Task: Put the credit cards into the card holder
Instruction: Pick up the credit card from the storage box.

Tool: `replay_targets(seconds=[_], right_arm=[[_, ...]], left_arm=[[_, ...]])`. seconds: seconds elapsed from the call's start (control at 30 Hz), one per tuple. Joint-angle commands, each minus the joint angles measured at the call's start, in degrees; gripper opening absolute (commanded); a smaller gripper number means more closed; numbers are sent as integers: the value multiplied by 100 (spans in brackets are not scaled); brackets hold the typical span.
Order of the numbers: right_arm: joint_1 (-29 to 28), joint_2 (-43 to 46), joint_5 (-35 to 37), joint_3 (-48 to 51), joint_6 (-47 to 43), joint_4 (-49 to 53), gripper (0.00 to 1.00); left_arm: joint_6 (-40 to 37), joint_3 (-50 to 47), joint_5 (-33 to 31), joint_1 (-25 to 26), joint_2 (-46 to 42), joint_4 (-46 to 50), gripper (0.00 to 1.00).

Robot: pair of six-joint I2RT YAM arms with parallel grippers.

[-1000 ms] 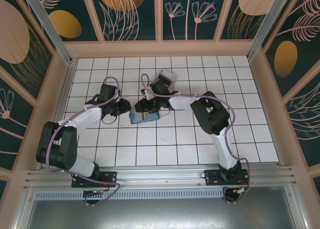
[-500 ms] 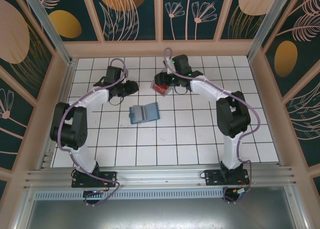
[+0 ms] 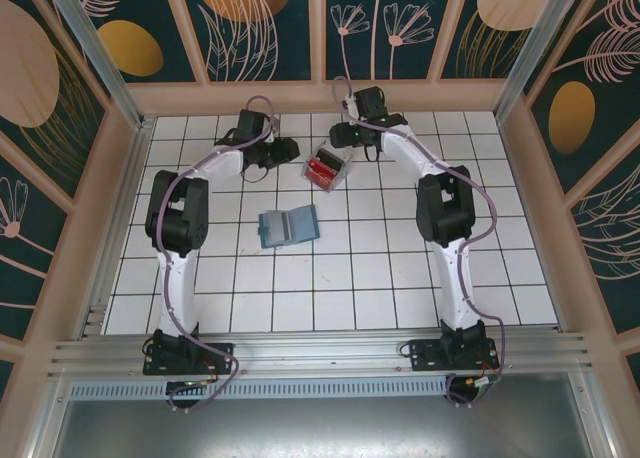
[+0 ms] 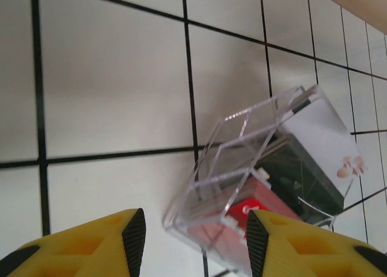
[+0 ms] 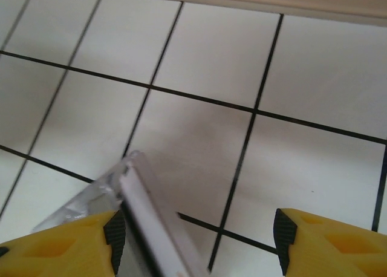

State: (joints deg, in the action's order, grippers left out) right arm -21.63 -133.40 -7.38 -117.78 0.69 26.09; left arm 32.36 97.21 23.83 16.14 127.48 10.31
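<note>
The card holder (image 3: 289,226) lay on the table (image 3: 400,278) near its middle, in front of both grippers and well apart from them. Behind it and a little to the right stood the tray (image 3: 339,176), with the credit cards (image 3: 322,168) inside it. The left gripper (image 3: 292,154) hung just left of the tray and the right gripper (image 3: 337,138) just behind it, near the back wall (image 3: 320,96), with the tray between them.

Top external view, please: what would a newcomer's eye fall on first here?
The clear tray holding red credit cards stands out at the far end of the table, with the left gripper and right gripper open on either side. Nearer the middle, the teal card holder lies flat.
</note>
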Motion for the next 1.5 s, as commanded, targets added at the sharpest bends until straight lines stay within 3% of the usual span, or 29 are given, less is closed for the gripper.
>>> replay_targets(seconds=[0.0, 0.33, 0.87, 1.47], right_arm=[[99, -162, -129, -351, -190, 420, 68], [99, -307, -569, -307, -191, 483, 66], [101, -661, -707, -454, -175, 561, 65], [135, -65, -357, -375, -113, 288, 56]], left_arm=[[-155, 634, 227, 51, 415, 310, 50], [-184, 1958, 485, 282, 1390, 728, 50], [-103, 1724, 587, 339, 1500, 562, 48], [-45, 1216, 570, 337, 1377, 284, 47]])
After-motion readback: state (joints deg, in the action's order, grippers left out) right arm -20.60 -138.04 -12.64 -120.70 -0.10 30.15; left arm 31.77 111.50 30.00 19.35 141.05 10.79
